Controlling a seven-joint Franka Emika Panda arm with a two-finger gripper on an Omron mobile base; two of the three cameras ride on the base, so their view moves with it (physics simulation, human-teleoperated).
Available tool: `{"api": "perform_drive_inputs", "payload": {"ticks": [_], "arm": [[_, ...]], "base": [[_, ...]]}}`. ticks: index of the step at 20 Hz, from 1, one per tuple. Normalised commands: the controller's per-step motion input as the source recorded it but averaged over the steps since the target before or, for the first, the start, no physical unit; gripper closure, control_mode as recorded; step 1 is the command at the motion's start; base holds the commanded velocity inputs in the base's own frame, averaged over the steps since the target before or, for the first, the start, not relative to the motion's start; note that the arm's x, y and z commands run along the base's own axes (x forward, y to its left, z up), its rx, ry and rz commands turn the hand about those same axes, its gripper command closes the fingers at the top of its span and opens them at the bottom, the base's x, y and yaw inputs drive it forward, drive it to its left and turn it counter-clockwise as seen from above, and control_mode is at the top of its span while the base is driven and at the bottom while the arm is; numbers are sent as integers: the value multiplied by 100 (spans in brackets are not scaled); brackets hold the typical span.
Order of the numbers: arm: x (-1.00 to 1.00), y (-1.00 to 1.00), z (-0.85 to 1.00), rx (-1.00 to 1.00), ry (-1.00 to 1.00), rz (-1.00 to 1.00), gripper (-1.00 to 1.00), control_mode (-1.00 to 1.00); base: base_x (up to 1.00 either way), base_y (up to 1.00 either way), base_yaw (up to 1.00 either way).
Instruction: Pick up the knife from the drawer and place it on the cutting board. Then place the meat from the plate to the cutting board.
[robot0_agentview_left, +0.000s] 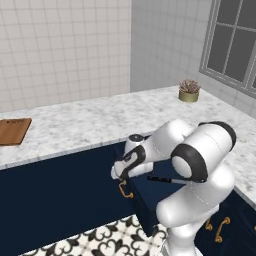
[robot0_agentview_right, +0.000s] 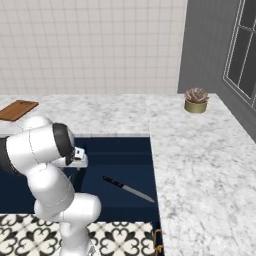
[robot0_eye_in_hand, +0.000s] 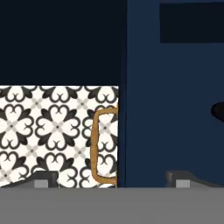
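Note:
The navy drawer (robot0_agentview_right: 120, 165) stands pulled out under the marble counter. In it the knife (robot0_agentview_right: 127, 189) lies flat, black handle to the left and blade to the right; the arm hides part of the knife (robot0_agentview_left: 167, 180). My gripper (robot0_agentview_left: 121, 177) hangs open just above the drawer's front. The gold handle (robot0_eye_in_hand: 103, 148) sits below its spread fingertips (robot0_eye_in_hand: 43, 179), untouched. The reddish-brown cutting board (robot0_agentview_left: 12, 131) lies far left on the counter, also seen as the cutting board (robot0_agentview_right: 17, 110). The plate and the meat are out of view.
A small potted plant (robot0_agentview_left: 189, 91) stands at the counter's back corner near the window. Patterned floor tiles (robot0_agentview_left: 100, 240) lie below the drawer. More gold handles (robot0_agentview_left: 220, 230) sit on the cabinets at lower right. The marble counter (robot0_agentview_right: 200, 165) runs along the drawer's right side.

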Motion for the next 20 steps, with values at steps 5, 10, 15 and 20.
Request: {"api": "perform_drive_inputs", "payload": {"ticks": [5,10,15,20], "arm": [[0,-10,86,0,0,0,100,-100],[12,-84,22,-1,-4,4,100,-100],[14,-88,0,0,-9,5,100,-100],[7,-22,0,0,-1,2,-100,-100]], "base": [[0,0,0],[0,0,0],[0,0,0],[0,0,0]]}}
